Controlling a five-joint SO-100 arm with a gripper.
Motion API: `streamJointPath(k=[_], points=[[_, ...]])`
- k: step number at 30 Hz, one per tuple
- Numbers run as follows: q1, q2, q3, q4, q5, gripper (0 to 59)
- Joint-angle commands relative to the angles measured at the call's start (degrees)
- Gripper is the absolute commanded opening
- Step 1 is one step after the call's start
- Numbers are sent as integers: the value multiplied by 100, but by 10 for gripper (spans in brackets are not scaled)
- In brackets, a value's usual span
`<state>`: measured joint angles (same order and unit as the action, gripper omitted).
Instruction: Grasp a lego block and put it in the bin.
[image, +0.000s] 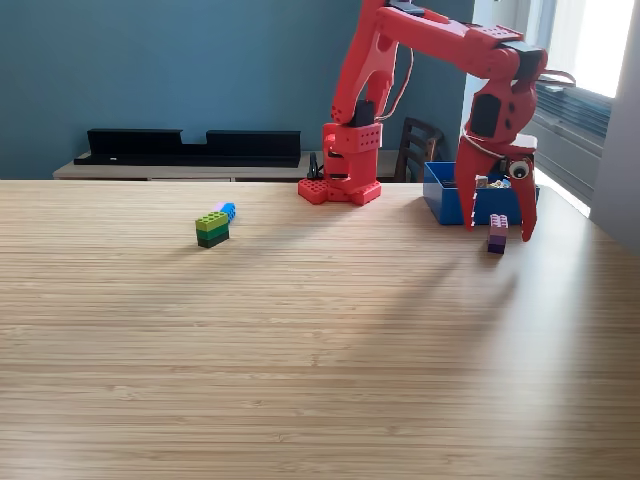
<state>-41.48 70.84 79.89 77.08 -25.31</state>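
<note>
End effector (497, 232) stands open astride a purple lego block (497, 233) near the tabletop's (300, 340) far right edge, before the bin (455, 198); open tabletop spreads left and near.

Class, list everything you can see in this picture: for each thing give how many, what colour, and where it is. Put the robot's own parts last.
Table: one, light wood grain, fills the foreground.
Green lego stack: one, green shades with a dark base, the exterior view's left of centre on the table.
Blue lego block: one, blue, right behind the green stack.
Purple lego block: one, pink over purple, on the table between the fingers.
Bin: one, blue, the exterior view's right, behind the gripper.
Black tray: one, long, on the sideboard by the blue wall.
Chair: one, dark wood, behind the table.
Arm base: one, red, table's far edge.
Gripper: one, red, fingers open around the purple block.
</note>
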Motion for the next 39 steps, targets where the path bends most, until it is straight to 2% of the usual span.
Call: streamJointPath(k=[1, 8, 11, 13, 15, 17, 23, 34, 39], points=[[-202, -132, -624, 62, -35, 286], [-563, -352, -668, 62, 53, 276], [-650, -413, -659, 62, 123, 244], [-677, -448, -642, 62, 167, 167], [-686, -483, -650, 62, 220, 58], [-668, -492, -686, 62, 272, 1], [-554, -492, -1222, 378, 343, 1], [-589, -439, -4034, 1819, 580, 0], [-1239, -404, -3700, 1890, 782, 0]])
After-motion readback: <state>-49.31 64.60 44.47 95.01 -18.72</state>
